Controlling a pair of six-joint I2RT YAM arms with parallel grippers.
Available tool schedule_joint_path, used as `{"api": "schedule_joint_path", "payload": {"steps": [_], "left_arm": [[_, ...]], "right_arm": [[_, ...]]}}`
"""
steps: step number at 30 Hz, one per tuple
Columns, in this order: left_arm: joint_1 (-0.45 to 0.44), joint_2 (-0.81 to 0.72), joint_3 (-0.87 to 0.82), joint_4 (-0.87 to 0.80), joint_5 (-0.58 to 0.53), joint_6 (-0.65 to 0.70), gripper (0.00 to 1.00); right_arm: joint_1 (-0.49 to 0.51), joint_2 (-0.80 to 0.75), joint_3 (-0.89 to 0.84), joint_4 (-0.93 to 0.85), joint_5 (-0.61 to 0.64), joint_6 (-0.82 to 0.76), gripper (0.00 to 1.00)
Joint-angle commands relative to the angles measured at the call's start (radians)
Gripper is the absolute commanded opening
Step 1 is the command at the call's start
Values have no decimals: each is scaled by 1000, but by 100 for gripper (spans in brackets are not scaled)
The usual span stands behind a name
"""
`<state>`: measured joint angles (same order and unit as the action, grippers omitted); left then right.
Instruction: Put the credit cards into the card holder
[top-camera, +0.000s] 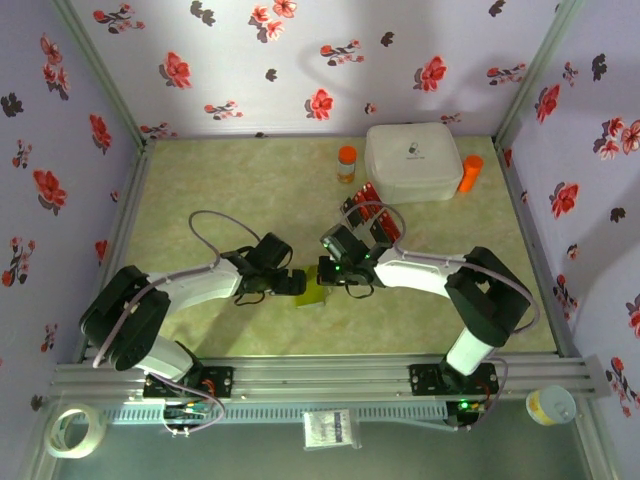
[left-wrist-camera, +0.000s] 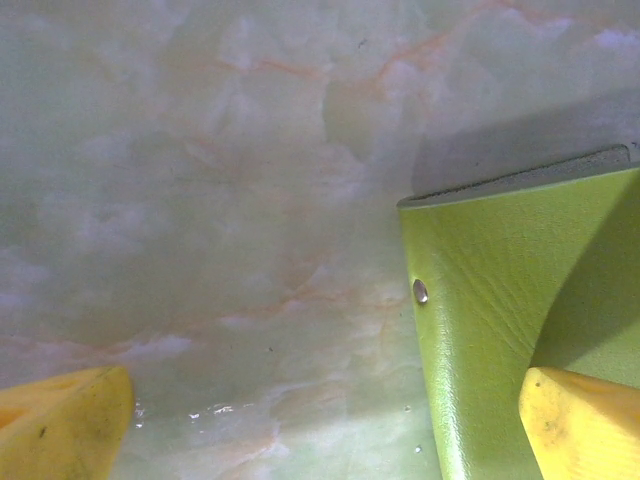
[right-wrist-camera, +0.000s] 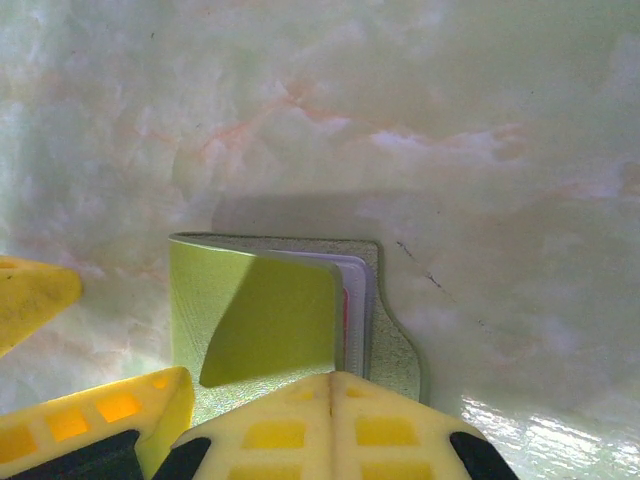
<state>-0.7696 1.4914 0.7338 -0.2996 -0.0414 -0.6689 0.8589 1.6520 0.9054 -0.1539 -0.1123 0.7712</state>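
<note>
From above, the card holder (top-camera: 312, 291) lies near the middle of the counter (top-camera: 230, 190), a little toward its near edge, wedged between the left tool (top-camera: 298, 284) and the right tool (top-camera: 328, 277). The credit cards (top-camera: 360, 205) lie just beyond it, partly under the right arm's cable. A white box (top-camera: 412, 160) sits by the far edge, with an orange-capped bottle (top-camera: 346, 163) on its left and another (top-camera: 470, 172) on its right.

At the left wrist, the left tool (left-wrist-camera: 320, 430) gapes wide, and its right finger (left-wrist-camera: 580, 420) overlaps the holder's green cover (left-wrist-camera: 500, 300).

At the right wrist, the right tool (right-wrist-camera: 330, 385) is closed, its tips covering the holder's (right-wrist-camera: 260, 310) near edge. I cannot tell whether it pinches anything.
</note>
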Motion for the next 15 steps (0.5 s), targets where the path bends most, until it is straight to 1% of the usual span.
{"api": "schedule_joint_path", "payload": {"steps": [1, 10, 15], "left_arm": [[-8, 10, -14, -1, -21, 24, 100], [-14, 0, 6, -13, -19, 22, 100], [-20, -17, 37, -27, -16, 24, 100]], "right_arm": [[-5, 9, 0, 0, -16, 16, 0], [-4, 60, -25, 28, -38, 22, 0], [-4, 63, -46, 49, -39, 34, 0]]}}
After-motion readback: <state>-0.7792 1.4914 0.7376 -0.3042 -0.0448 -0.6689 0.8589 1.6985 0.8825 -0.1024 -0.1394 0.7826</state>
